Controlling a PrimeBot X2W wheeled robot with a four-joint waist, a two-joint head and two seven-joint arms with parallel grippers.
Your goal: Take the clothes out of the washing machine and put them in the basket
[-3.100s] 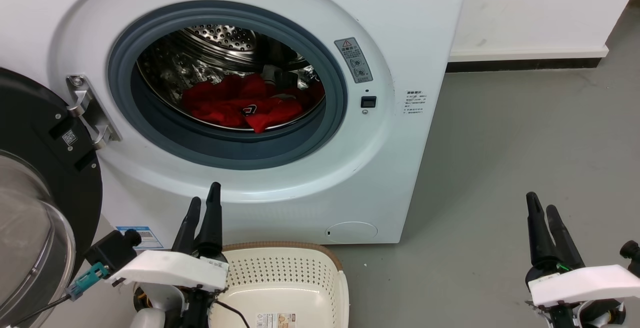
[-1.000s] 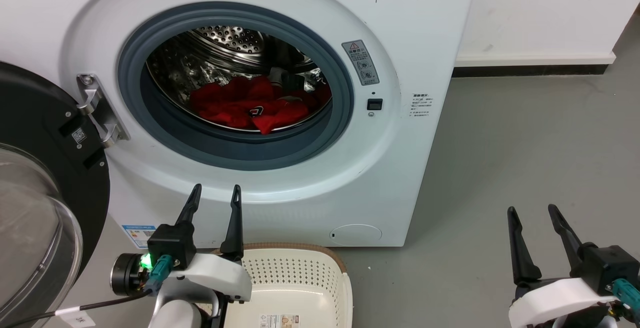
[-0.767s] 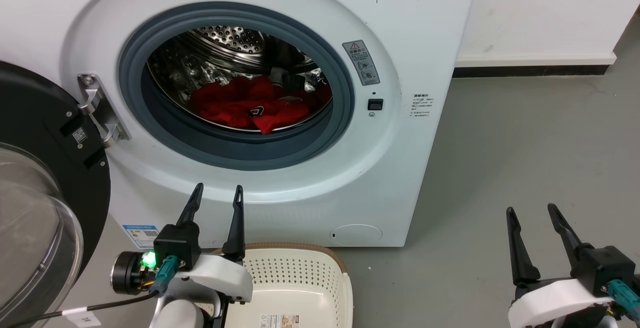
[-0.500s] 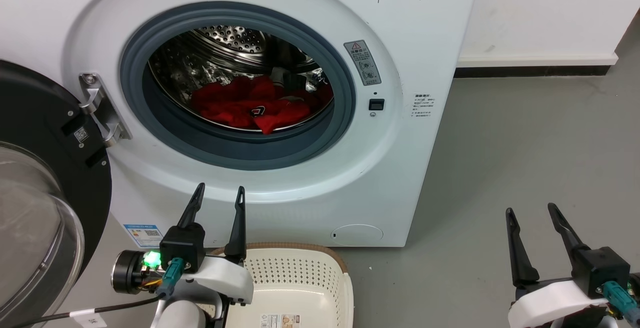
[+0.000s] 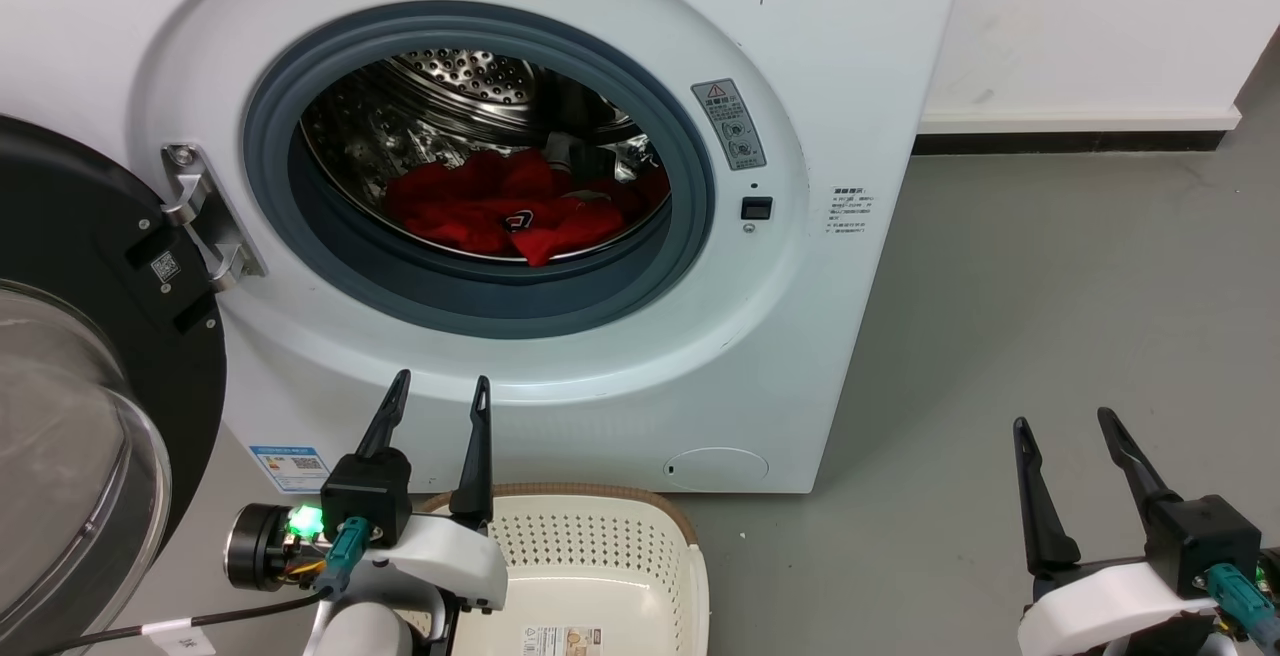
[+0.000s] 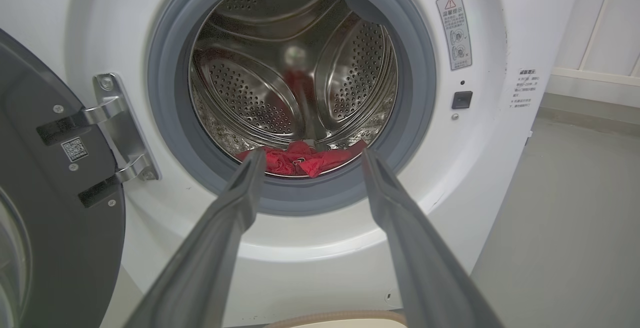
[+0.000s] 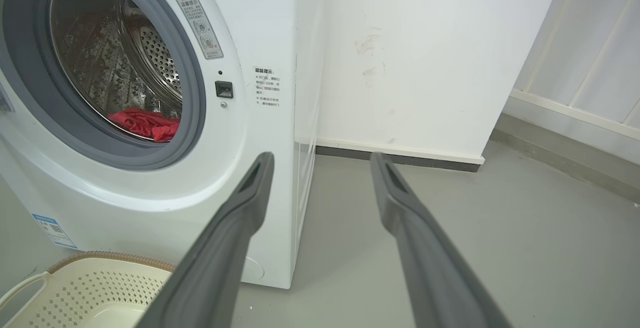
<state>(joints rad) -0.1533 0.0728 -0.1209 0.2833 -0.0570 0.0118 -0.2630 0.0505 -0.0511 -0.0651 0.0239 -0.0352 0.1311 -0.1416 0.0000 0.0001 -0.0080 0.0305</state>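
Red clothes [image 5: 510,211] [image 6: 300,160] [image 7: 145,123] lie in a heap at the bottom of the steel drum of the white washing machine [image 5: 800,336] [image 6: 475,178] [image 7: 260,133]. Its black-framed glass door [image 5: 90,356] hangs swung out on the left. The cream basket [image 5: 590,566] [image 7: 85,283] stands on the floor right below the porthole, with only a paper label on its base. My left gripper [image 5: 442,391] [image 6: 311,155] is open, low in front of the machine, above the basket's left rim. My right gripper [image 5: 1062,421] [image 7: 321,160] is open over bare floor to the machine's right.
Grey floor [image 5: 1050,286] spreads to the right of the washer. A white wall with a dark skirting [image 5: 1070,131] runs behind it. The open door's metal hinge [image 5: 205,221] juts out left of the porthole.
Both grippers stayed open and turned at the wrist since the oldest frame. Over the last second the left gripper held still; the camera drifted a little.
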